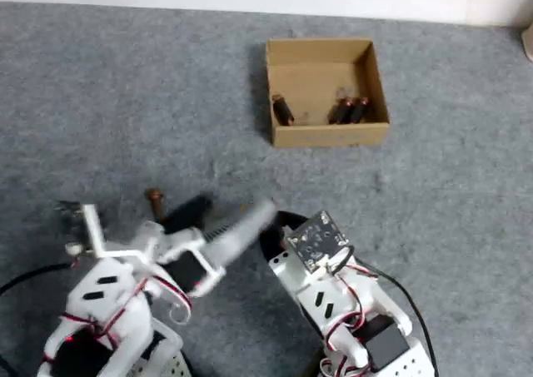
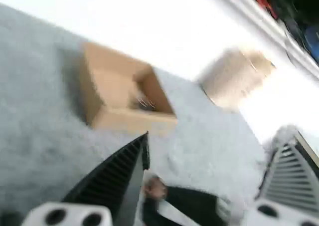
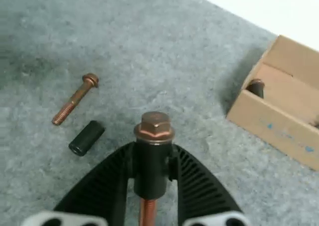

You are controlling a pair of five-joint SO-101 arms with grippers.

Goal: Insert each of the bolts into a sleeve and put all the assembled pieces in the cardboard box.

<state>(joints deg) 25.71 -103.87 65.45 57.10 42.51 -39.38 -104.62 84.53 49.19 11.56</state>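
- Found the right end effector (image 3: 153,158) clamped narrow on an assembled piece (image 3: 153,146): black sleeve (image 3: 151,176) gripped between both fingers, copper bolt (image 3: 154,127) passed through it, hex head seated against one sleeve end, threaded shank protruding from the other.
- Recorded that piece over the grey bench (image 3: 174,46), well apart from the cardboard box (image 3: 271,121).
- Located a loose bolt (image 3: 74,100) lying flat on the bench, with a loose sleeve (image 3: 86,137) lying near its threaded end, not touching it.
- Located the cardboard box (image 1: 329,134) upright and open-topped toward the far side of the bench, well apart from both arms.
- Counted three finished items inside via the high view: a single boxed piece (image 1: 281,109) against the wall on the left arm's side, a boxed pair (image 1: 350,111) side by side toward the opposite front corner.
- Found the left end effector (image 2: 214,136) spread wide, fingers (image 2: 117,178) well apart.
- Noted a copper bolt head (image 2: 154,188) and a dark part (image 2: 192,203) between those fingers, close to the black finger; too blurred to identify further.
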